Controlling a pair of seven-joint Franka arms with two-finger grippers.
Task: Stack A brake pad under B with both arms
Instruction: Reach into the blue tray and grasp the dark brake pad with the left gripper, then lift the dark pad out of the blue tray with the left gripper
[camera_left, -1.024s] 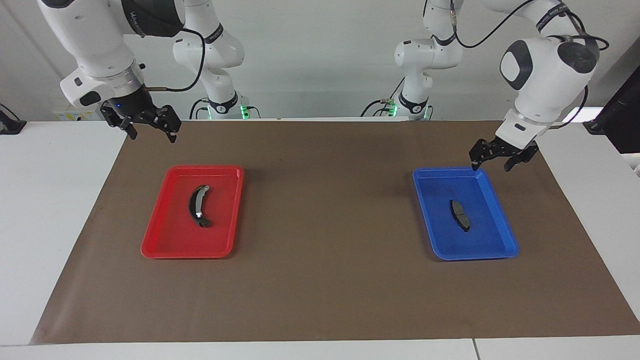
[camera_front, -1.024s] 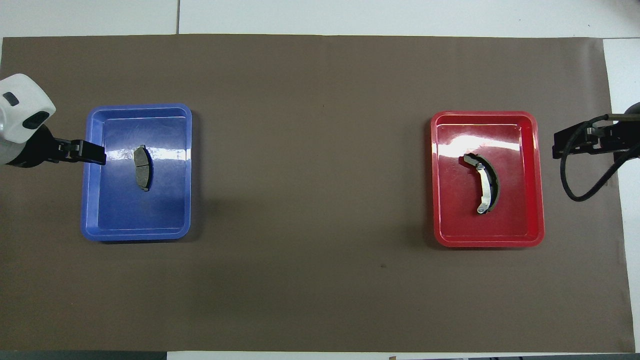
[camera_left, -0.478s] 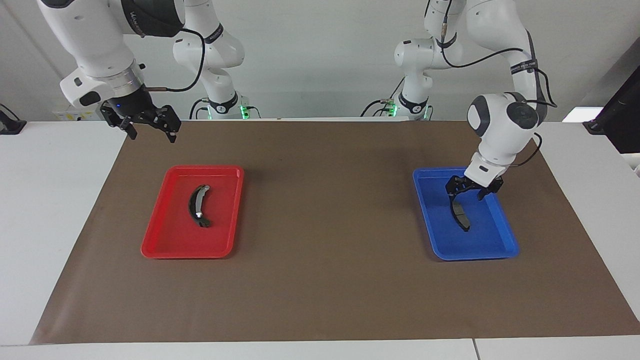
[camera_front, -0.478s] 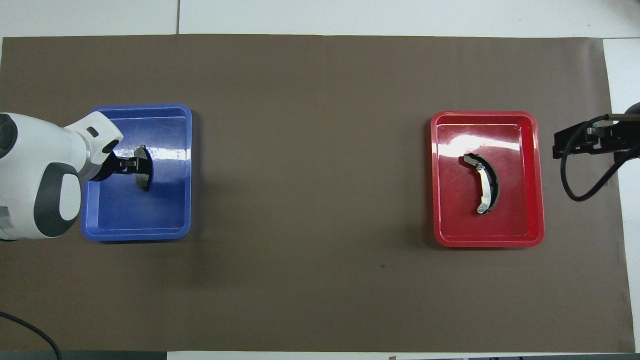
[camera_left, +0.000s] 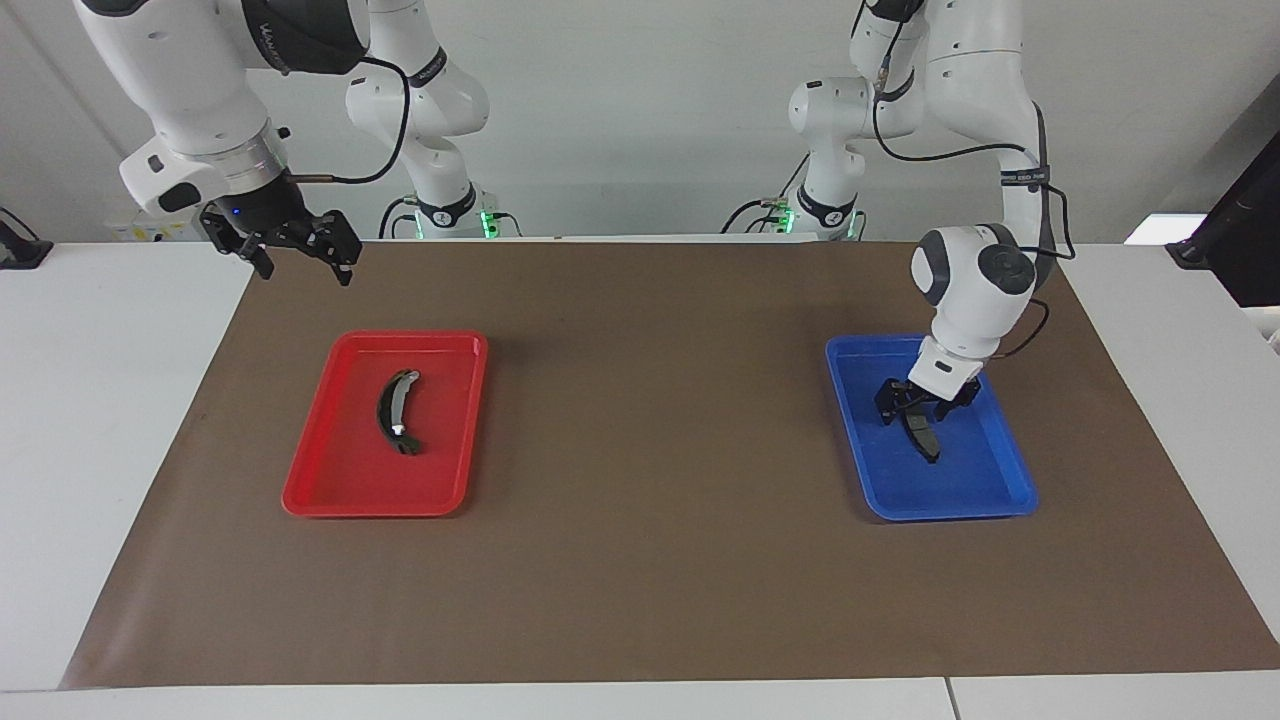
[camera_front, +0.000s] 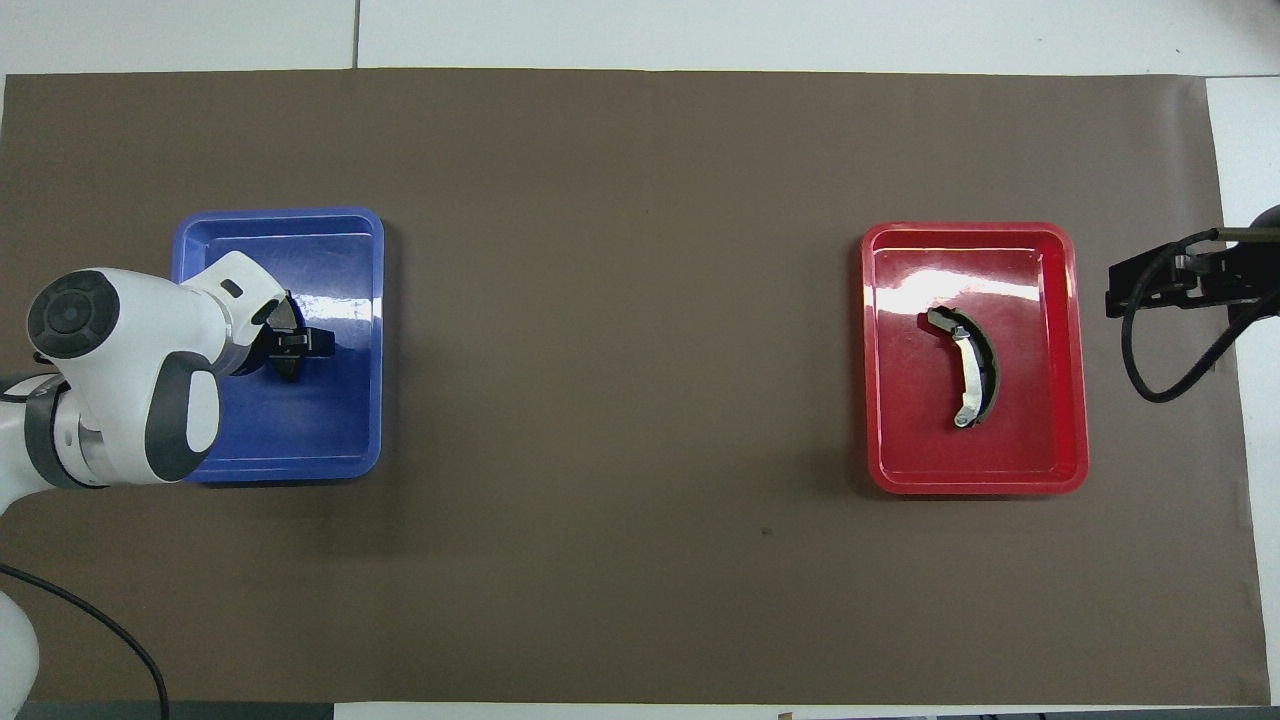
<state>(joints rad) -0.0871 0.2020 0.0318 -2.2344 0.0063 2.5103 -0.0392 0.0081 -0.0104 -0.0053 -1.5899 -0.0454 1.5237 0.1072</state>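
Looking down, I see the left gripper (camera_left: 912, 412) low in the glossy blue plastic tray (camera_left: 1000, 490), jaws spread astride the stubby dark-grey grooved brake pad (camera_left: 925, 438). The slim black crescent pad (camera_left: 394, 410), silver-patched, lies in the red tray (camera_left: 340, 480). The right gripper (camera_left: 300, 262) waits, jaws released, over the brown matte worktop (camera_left: 650, 450).

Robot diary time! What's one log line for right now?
left gripper: open, down around short pad in blue tray | right gripper: open, waiting | long pad: red tray

The left gripper (camera_front: 300, 342) hides part of the A brake pad (camera_front: 287, 372)
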